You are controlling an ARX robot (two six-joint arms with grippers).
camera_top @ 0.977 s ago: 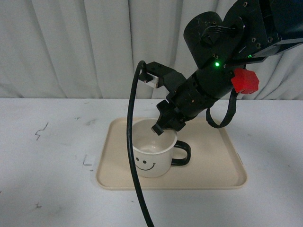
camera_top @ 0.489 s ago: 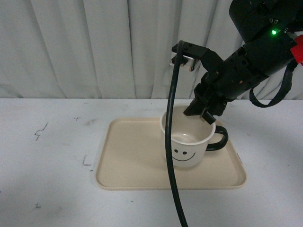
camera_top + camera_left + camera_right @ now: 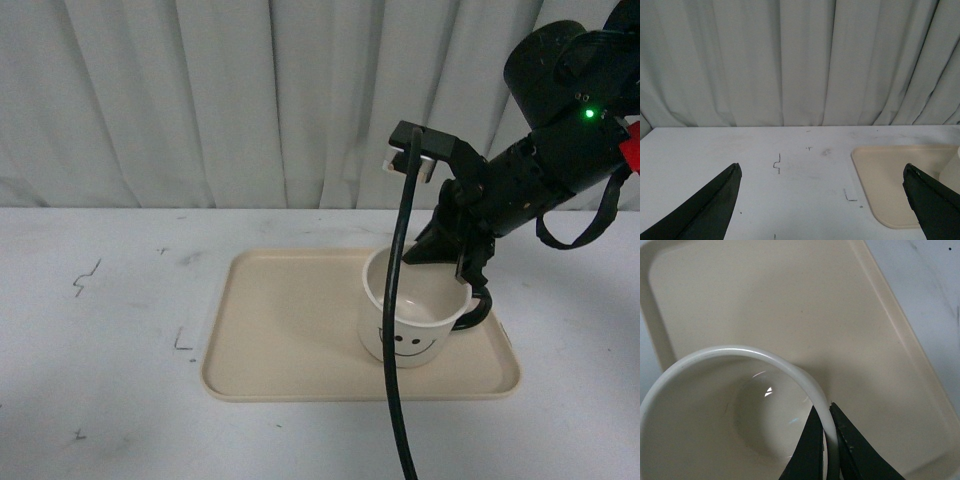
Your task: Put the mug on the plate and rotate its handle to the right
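The cream-white mug (image 3: 420,322) with a black smiley face is over the right part of the beige plate (image 3: 290,325), leaning a little. Its black handle (image 3: 481,306) points to the right. My right gripper (image 3: 466,272) reaches down from the upper right and is shut on the mug's rim beside the handle. In the right wrist view the two fingers pinch the rim of the mug (image 3: 720,410), one inside and one outside, at the right gripper (image 3: 826,412), with the plate (image 3: 790,305) below. My left gripper (image 3: 821,172) is open over bare table, left of the plate (image 3: 890,175).
A black cable (image 3: 398,330) hangs from the right arm in front of the mug. The white table (image 3: 110,330) carries small pen marks. A grey curtain (image 3: 200,100) closes the back.
My right gripper has carried the mug from the middle of the plate to its right part. The handle still points right, and the mug now leans more.
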